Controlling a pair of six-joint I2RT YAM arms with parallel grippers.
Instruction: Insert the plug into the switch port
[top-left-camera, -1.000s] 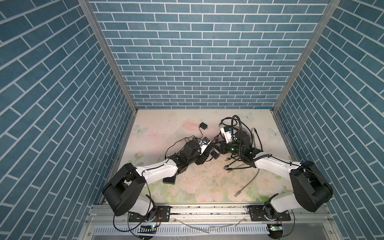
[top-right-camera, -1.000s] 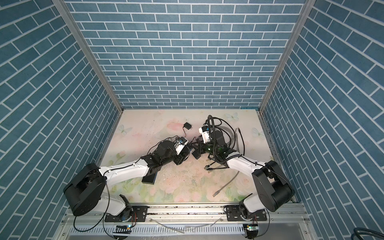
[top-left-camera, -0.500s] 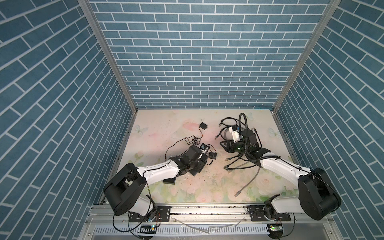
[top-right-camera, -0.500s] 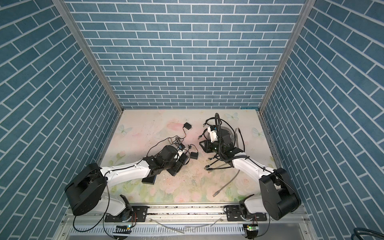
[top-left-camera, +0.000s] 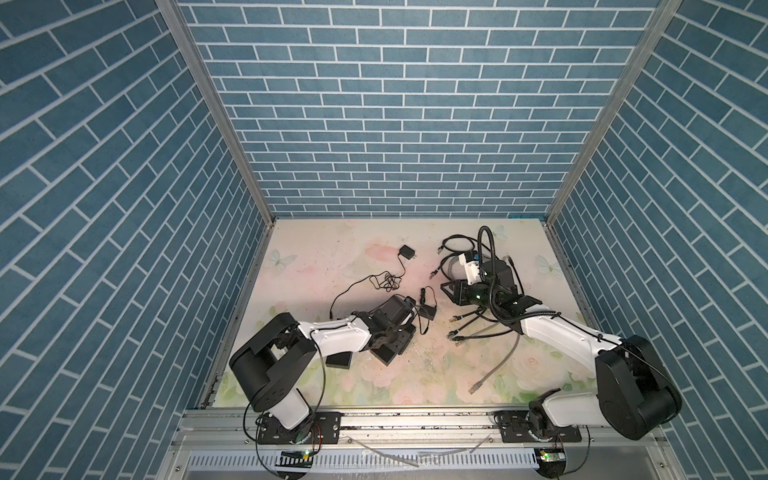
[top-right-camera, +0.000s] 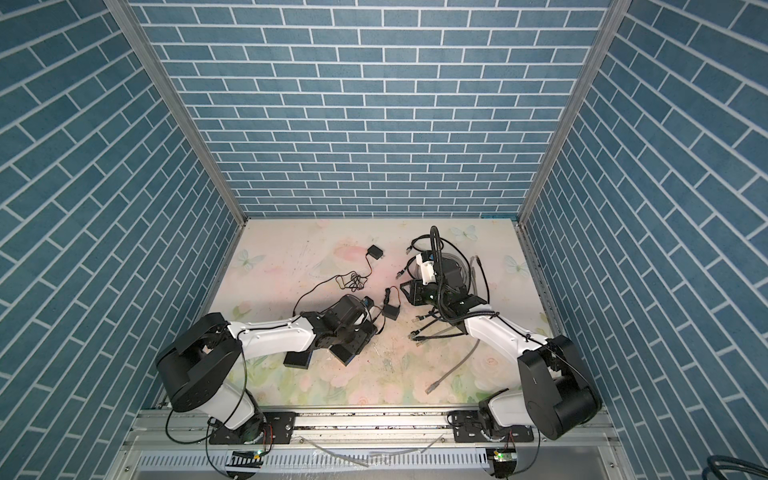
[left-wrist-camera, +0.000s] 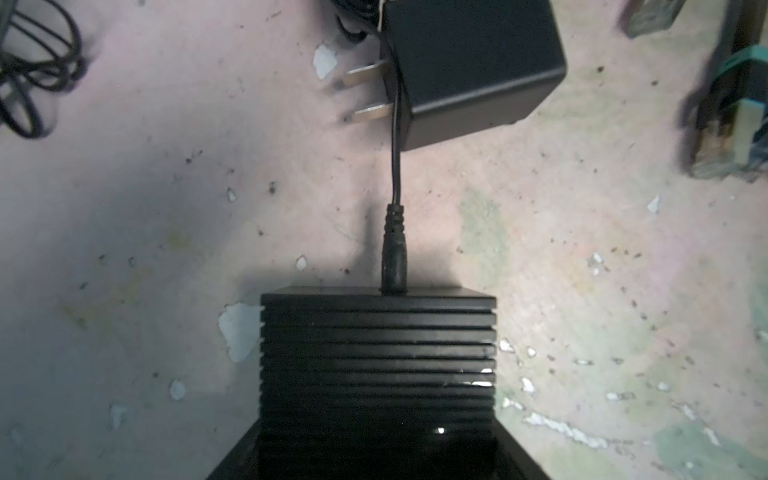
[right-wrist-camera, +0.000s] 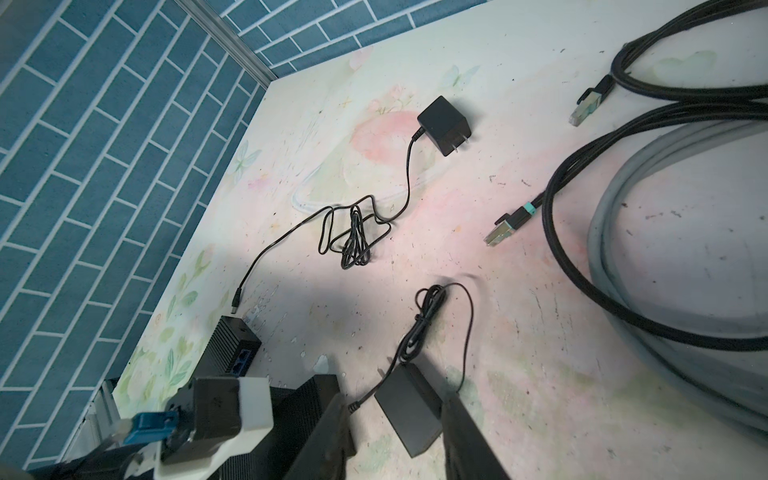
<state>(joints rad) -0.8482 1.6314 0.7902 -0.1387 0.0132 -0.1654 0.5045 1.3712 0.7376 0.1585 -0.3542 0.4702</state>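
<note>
The left tool is clamping the ribbed black switch by its sides. The barrel plug is standing in the switch's end face, with its cord running up to the adapter just beyond. In both top views the right tool is hanging at 2 o'clock of the switch, fingers spread and empty. Network cables are crowding 3 o'clock, while bare counter is lying open toward 5 o'clock.

In the left wrist view, the tip of the plug is hidden behind the rim of the switch, whose near end is cut off by the picture's edge; a network connector is blurred.
</note>
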